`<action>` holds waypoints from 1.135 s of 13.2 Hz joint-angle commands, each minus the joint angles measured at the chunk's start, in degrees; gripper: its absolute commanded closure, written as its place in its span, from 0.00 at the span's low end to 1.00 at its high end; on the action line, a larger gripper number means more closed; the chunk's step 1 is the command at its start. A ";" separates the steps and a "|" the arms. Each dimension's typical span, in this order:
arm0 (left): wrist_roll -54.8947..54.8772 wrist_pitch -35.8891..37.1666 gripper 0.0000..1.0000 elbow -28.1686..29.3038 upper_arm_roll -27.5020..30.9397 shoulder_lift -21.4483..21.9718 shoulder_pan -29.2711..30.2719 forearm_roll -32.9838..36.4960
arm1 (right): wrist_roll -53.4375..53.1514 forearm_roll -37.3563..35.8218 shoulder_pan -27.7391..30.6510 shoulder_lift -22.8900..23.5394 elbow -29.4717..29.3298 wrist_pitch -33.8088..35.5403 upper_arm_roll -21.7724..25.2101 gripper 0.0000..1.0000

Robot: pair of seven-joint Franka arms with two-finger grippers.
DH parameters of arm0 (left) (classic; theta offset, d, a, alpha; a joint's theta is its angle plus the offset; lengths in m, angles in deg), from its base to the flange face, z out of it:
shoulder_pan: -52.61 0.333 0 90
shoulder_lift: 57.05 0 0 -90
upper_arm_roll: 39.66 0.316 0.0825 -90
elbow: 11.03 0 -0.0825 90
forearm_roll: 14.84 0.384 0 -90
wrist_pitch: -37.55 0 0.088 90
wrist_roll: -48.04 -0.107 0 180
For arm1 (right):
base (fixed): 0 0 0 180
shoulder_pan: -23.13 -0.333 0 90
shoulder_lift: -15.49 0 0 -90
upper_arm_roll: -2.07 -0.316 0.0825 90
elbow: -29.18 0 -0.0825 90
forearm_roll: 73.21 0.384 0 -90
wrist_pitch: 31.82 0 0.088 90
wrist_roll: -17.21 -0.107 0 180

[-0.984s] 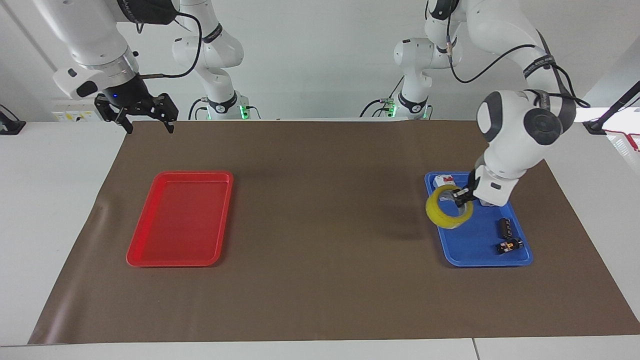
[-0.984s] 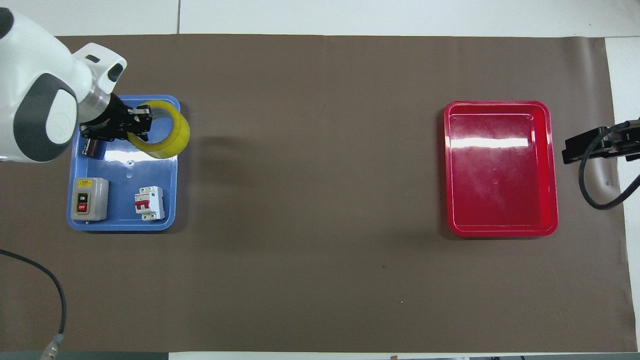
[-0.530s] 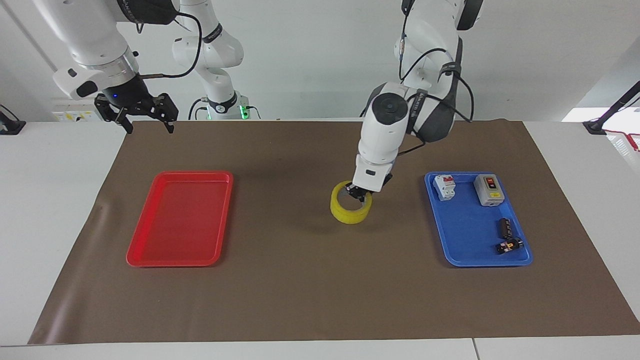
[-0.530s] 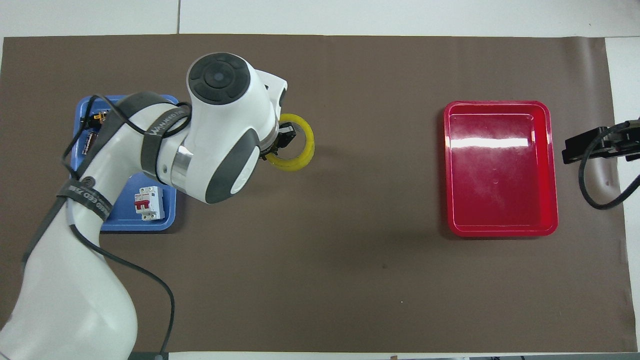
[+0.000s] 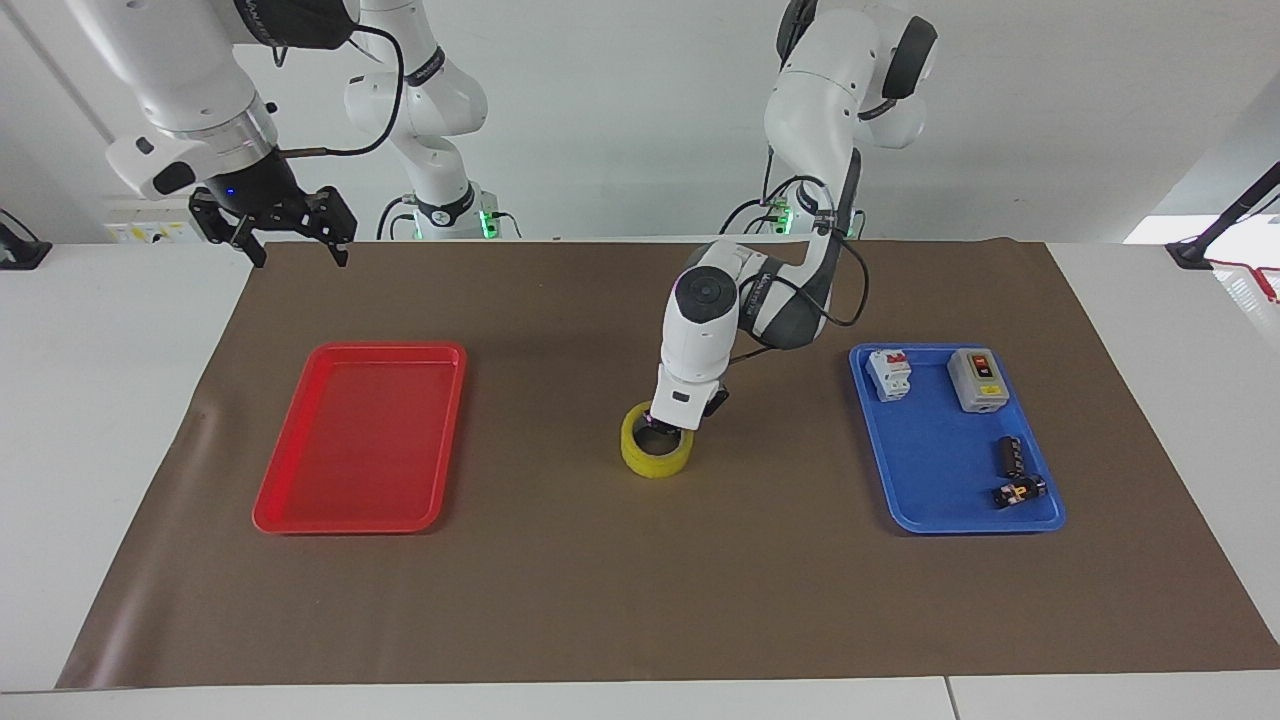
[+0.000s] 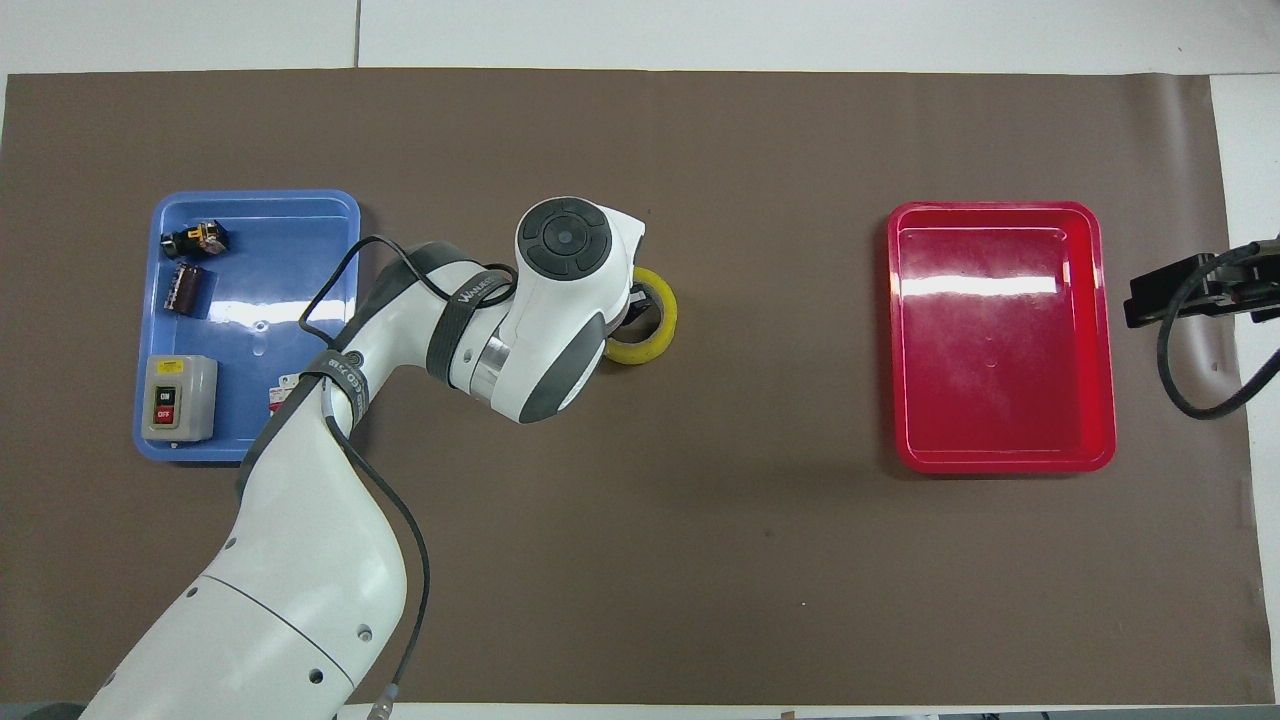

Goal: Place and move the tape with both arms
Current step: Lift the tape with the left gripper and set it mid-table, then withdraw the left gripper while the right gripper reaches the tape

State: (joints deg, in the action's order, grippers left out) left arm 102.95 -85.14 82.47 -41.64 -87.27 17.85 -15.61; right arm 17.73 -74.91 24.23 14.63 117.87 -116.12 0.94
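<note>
The yellow tape (image 5: 655, 460) (image 6: 657, 335) lies flat at the middle of the brown mat, between the two trays. My left gripper (image 5: 661, 426) reaches down into its hole and is shut on the ring's wall. In the overhead view the left wrist covers the gripper and part of the roll. Whether the tape rests on the mat or hangs just above it I cannot tell. My right gripper (image 5: 296, 243) (image 6: 1165, 295) waits open and raised over the mat's edge at the right arm's end.
A red tray (image 5: 360, 522) (image 6: 1000, 462) lies toward the right arm's end. Toward the left arm's end, a blue tray (image 5: 940, 470) (image 6: 270, 300) holds a grey switch box (image 5: 977, 380) (image 6: 178, 398), a white circuit breaker (image 5: 888, 373) and two small dark parts (image 5: 1012, 470).
My left arm carried the tape out of the blue tray to the middle of the mat and lowered it, turning it flat. The right arm has stayed still.
</note>
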 commanded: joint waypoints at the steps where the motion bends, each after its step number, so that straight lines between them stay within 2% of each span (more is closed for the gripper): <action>1: 0.20 -0.72 0.30 2.13 0.74 1.83 -0.32 -1.08 | 1.15 0.91 0.74 0.25 -0.53 -0.16 -0.11 0.00; 2: 0.20 1.81 0.00 1.00 0.75 1.83 -0.32 -0.55 | 1.15 1.08 0.83 0.34 -0.53 -0.33 -0.02 0.00; 3: 0.20 5.84 0.00 -1.01 0.83 2.44 0.38 -0.55 | 1.06 1.00 0.83 0.34 -0.36 -0.42 -0.02 0.00; 4: -0.32 8.75 0.00 -1.64 1.01 4.97 2.13 -0.46 | 0.89 0.91 0.57 0.16 0.08 -0.42 -0.02 0.00; 6: -2.95 12.80 0.00 0.36 0.92 12.43 8.53 -0.46 | 0.88 0.91 0.48 -0.28 1.13 -0.33 -0.02 0.00; 9: -16.28 22.02 0.00 0.28 1.10 19.04 16.18 -0.46 | 1.24 0.65 -0.31 -0.19 0.96 -0.51 -0.89 0.00; 12: -32.52 29.14 0.00 0.46 1.18 23.70 23.74 -0.46 | 0.97 0.82 -5.39 0.59 1.57 -2.61 -1.42 0.00; 13: -40.24 31.95 0.00 0.55 1.18 25.20 26.81 -0.37 | -0.25 0.82 -8.89 2.17 1.84 -4.27 -1.43 0.00; 15: -46.98 35.48 0.00 0.63 1.18 26.88 28.86 -0.37 | -8.74 0.73 -14.09 6.64 1.67 -9.88 -1.43 0.00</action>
State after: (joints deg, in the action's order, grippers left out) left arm 61.59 -51.99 80.92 -39.97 -63.11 45.19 -15.60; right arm 14.20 -74.57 13.70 17.25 119.47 -121.71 -0.46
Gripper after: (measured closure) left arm 0.000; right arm 0.000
